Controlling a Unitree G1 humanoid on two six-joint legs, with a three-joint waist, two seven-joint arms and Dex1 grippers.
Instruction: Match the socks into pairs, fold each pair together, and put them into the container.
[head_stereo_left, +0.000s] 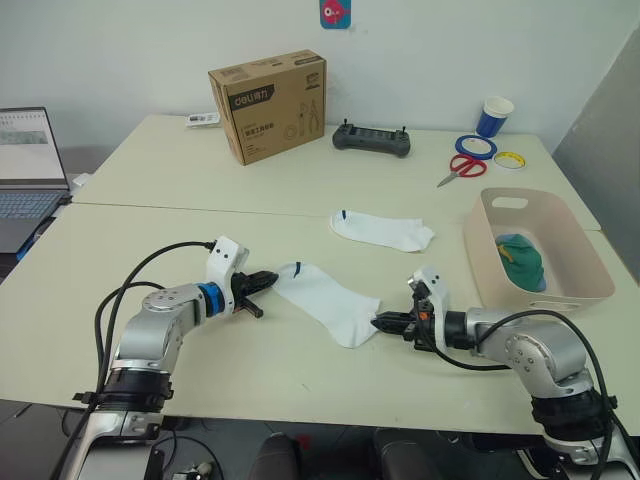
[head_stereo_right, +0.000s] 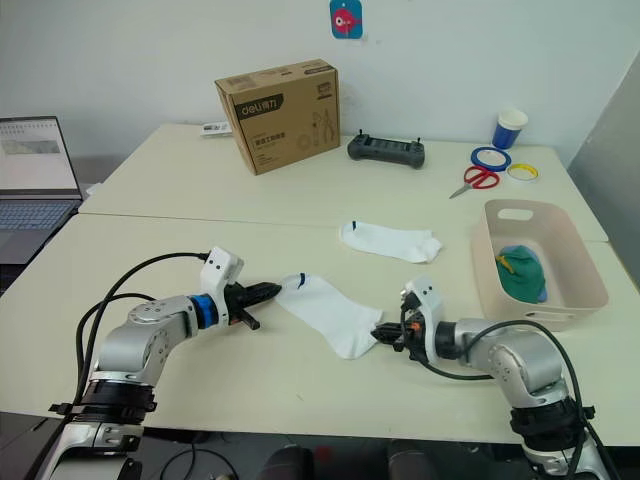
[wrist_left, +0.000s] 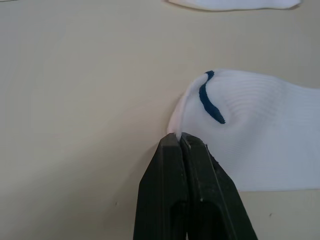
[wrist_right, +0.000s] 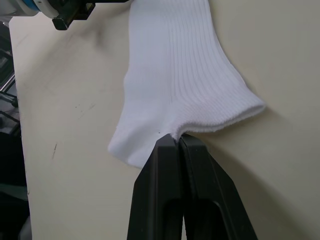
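Observation:
A white sock (head_stereo_left: 325, 300) with a blue mark at its toe lies stretched on the near table. My left gripper (head_stereo_left: 270, 279) is shut on its toe end (wrist_left: 186, 120); my right gripper (head_stereo_left: 380, 322) is shut on its ribbed cuff (wrist_right: 220, 117). A second white sock (head_stereo_left: 382, 230) lies flat further back, apart from both grippers. The pale pink container (head_stereo_left: 505, 262) stands at the right; inside it sit folded dark green (head_stereo_left: 522, 262) and light blue socks (head_stereo_left: 541, 281).
A brown cardboard box (head_stereo_left: 268, 105), a black controller (head_stereo_left: 372, 140), red scissors (head_stereo_left: 460, 167), tape rolls (head_stereo_left: 476, 146) and a blue cup (head_stereo_left: 494, 116) stand on the far table. A laptop (head_stereo_left: 28, 175) sits at the left edge.

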